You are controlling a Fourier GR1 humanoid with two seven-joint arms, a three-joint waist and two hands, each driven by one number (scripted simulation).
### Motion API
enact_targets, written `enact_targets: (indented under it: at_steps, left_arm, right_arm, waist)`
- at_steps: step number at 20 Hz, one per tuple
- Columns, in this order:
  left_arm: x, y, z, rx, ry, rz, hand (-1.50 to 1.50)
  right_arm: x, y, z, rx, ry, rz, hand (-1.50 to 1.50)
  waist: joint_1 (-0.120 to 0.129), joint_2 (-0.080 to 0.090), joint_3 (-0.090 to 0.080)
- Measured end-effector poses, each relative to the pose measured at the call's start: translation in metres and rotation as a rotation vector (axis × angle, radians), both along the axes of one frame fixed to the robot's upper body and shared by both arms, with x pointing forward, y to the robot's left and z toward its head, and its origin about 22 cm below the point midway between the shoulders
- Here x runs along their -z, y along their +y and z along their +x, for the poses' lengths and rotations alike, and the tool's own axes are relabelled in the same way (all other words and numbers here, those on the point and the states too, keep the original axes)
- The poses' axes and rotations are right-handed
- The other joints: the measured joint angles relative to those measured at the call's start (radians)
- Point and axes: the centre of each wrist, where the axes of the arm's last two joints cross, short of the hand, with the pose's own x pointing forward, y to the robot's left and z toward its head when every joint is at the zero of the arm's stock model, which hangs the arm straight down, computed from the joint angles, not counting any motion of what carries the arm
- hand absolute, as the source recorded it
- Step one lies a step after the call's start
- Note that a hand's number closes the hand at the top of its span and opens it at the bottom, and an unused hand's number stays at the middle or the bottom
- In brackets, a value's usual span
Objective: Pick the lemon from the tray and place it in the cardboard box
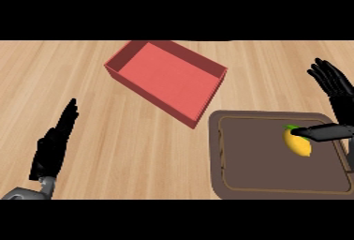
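Yellow lemon partly under right hand thumb, tray edge cropped

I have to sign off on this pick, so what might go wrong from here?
The right hand is open, only its thumb touching the lemon, so the lemon might roll on the tray instead of being held. The red box sits skewed, one corner by the tray; its near wall may catch the lemon.

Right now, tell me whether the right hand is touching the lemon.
Touching. The head view shows the right hand's thumb lying over the top of the lemon on the tray, with no gap visible.
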Motion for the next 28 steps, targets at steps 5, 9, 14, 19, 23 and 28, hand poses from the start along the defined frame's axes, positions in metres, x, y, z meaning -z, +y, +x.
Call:
enact_targets:
  at_steps: [5, 9, 14, 19, 23, 28]
  left_arm:
    - [-0.001, 0.004, 0.003, -0.001, 0.0, 0.007, 0.0]
    - [-0.001, 0.004, 0.0, 0.009, 0.005, 0.009, 0.0]
    - [0.0, -0.003, 0.001, 0.011, 0.0, 0.01, 0.0]
    - [-0.005, -0.001, 0.0, 0.004, 0.004, 0.01, 0.0]
    - [-0.006, 0.004, -0.002, -0.003, 0.013, 0.011, 0.0]
    - [-0.001, 0.006, -0.006, -0.007, 0.009, 0.011, 0.0]
  right_arm:
    - [-0.032, -0.037, 0.0, -0.052, 0.017, -0.33, -1.5]
    - [-0.061, -0.056, -0.002, -0.125, 0.099, -0.608, -1.5]
    - [-0.085, -0.056, -0.001, -0.243, 0.229, -0.888, -1.5]
    - [-0.084, -0.027, 0.0, -0.326, 0.322, -1.031, -1.5]
    - [-0.067, -0.013, -0.005, -0.317, 0.362, -1.072, -1.5]
    - [-0.051, 0.0, -0.009, -0.278, 0.391, -1.101, -1.5]
  waist:
    - [-0.002, -0.002, -0.002]
    - [0.005, -0.003, -0.003]
    - [0.003, -0.005, -0.003]
    - [-0.007, -0.008, -0.003]
    - [-0.012, -0.008, -0.003]
    - [-0.014, -0.008, -0.003]
